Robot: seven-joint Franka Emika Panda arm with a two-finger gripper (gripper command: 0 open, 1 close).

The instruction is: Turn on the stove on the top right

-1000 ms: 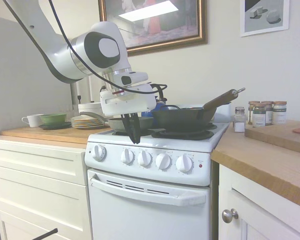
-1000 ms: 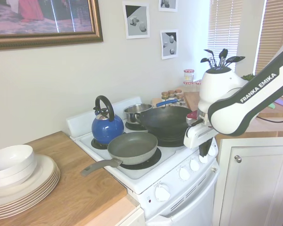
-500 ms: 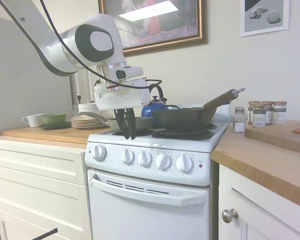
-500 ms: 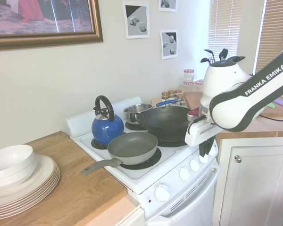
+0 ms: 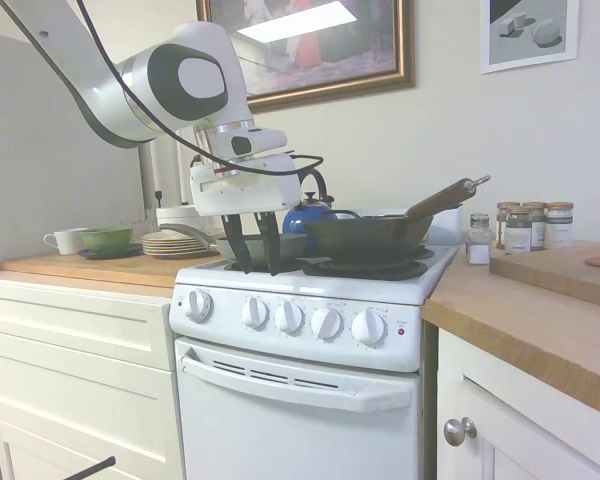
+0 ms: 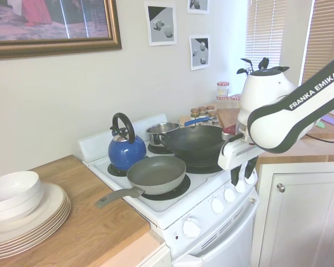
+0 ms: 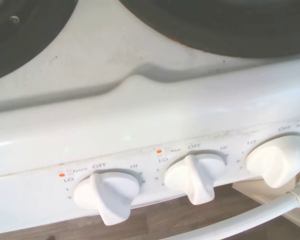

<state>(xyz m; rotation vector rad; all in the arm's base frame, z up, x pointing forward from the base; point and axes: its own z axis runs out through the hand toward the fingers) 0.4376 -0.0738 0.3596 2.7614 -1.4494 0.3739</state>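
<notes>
The gripper hangs above the stove's front edge, jaws partly open and empty; a grey frying pan at its twelve o'clock.

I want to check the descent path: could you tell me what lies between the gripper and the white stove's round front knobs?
Nothing: in the first exterior view the open gripper hangs over the white stove, bare white front edge above the knobs.

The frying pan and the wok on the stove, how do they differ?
The frying pan is grey-green and shallow; the wok is black and deeper. The frying pan sits on a front burner, nearer the knobs; the wok sits further along the stove, beside the small steel pot. The frying pan's handle is flat and grey; the wok's is long and brown. Both look empty.
</notes>
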